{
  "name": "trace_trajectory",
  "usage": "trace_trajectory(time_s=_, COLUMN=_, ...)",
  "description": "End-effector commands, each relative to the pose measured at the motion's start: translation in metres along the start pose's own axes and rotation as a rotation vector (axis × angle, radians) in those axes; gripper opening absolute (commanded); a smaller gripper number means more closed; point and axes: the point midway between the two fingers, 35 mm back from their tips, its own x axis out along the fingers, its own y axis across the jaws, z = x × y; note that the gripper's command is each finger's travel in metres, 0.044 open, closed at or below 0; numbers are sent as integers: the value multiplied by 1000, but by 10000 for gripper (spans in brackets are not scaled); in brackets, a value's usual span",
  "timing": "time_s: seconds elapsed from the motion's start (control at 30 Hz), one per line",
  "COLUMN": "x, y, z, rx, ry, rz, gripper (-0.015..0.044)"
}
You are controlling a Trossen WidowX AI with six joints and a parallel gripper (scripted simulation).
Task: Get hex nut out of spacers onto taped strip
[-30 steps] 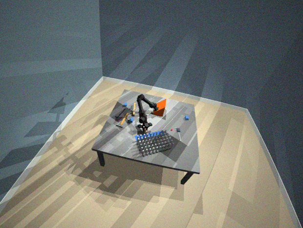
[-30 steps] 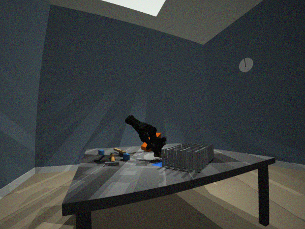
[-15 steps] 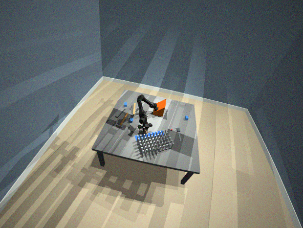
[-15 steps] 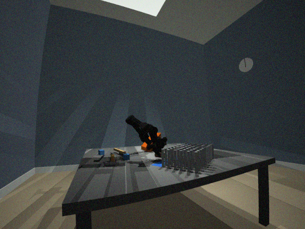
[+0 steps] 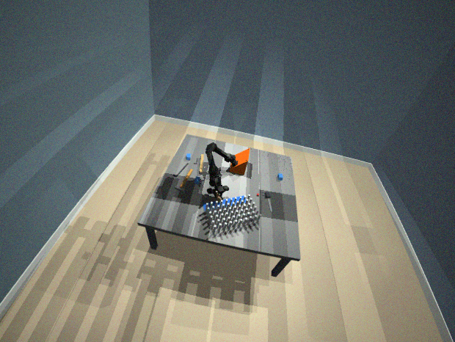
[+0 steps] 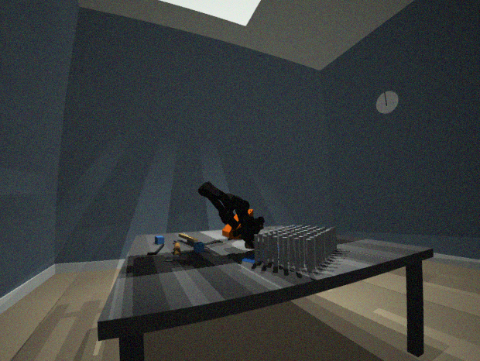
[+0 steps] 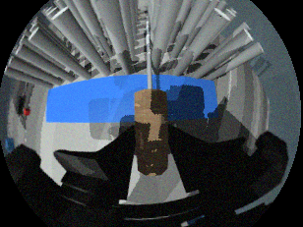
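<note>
The gripper is closed around the brown handle of a thin-shafted tool, just in front of the standing metal spacers. From the handle, the slim metal shaft reaches away from the hand, over the blue taped strip and in between the spacers. The strip lies between the hand and the spacers' front row. Where the hex nut sits among the spacers cannot be told, nor can the tool's far tip. Beyond the arm, well apart from the hand, stands an orange angled block.
</note>
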Motion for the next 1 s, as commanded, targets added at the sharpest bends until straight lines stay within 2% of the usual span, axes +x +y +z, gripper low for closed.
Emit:
trace_trajectory(time_s=0.0, x=5, y=0, z=-2, rx=0, ry=2, rz=-1, gripper=0)
trace_trajectory(time_s=0.97, x=11, y=4, z=-12, rx=-4, ry=3, rz=0, gripper=0)
